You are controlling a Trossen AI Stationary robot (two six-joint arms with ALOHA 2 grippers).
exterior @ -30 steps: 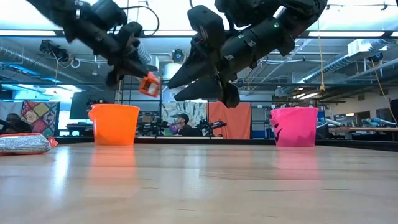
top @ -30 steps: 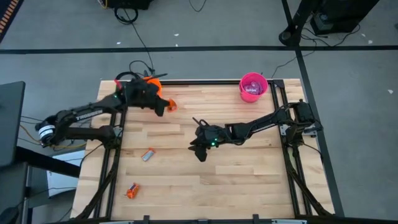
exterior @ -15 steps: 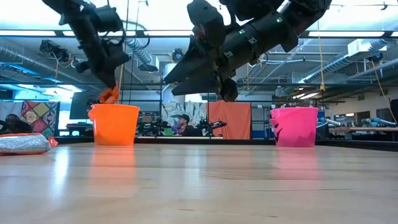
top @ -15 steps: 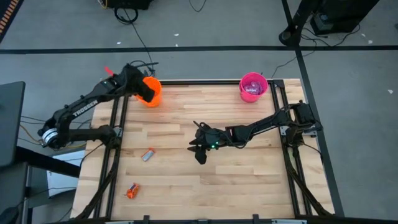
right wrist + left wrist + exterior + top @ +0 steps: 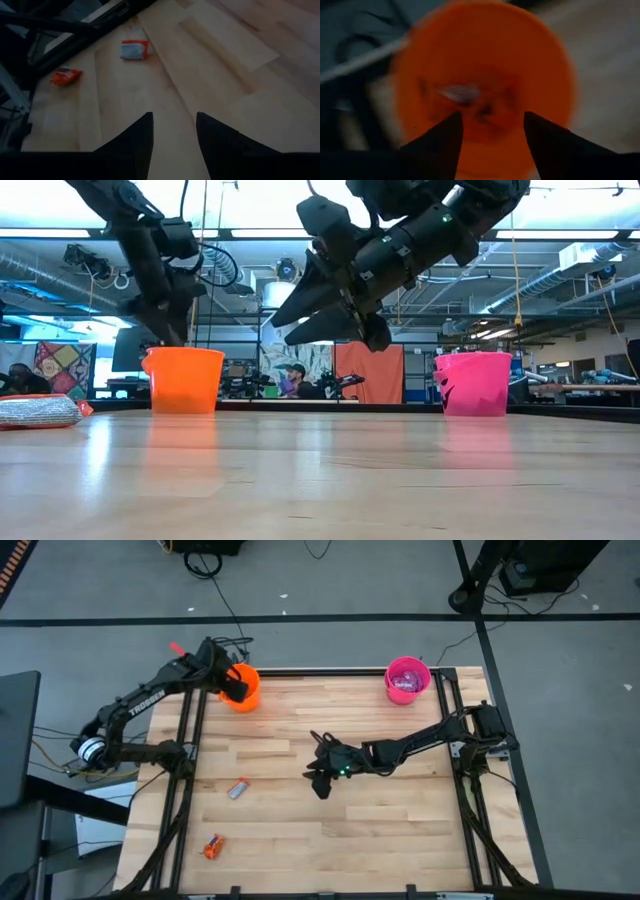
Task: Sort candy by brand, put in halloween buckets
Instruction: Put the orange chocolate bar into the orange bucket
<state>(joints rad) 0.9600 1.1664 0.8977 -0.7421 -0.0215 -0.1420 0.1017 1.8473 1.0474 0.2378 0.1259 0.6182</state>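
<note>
Orange candy (image 5: 212, 846) lies near the front left corner of the wooden table (image 5: 400, 830), and a silver-and-red candy (image 5: 238, 788) lies a bit farther back. The left gripper (image 5: 232, 688) hangs over the orange bucket (image 5: 244, 697) at the back left, its jaws apart and holding nothing. The right gripper (image 5: 319, 783) hovers above the middle of the table, jaws apart and empty too. The pink bucket (image 5: 407, 680) stands at the back right with candy inside.

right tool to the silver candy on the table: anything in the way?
Nothing visible. The right tool hangs open above bare wood, and the table between it and the silver candy shows only planks. The orange candy lies farther off.
</note>
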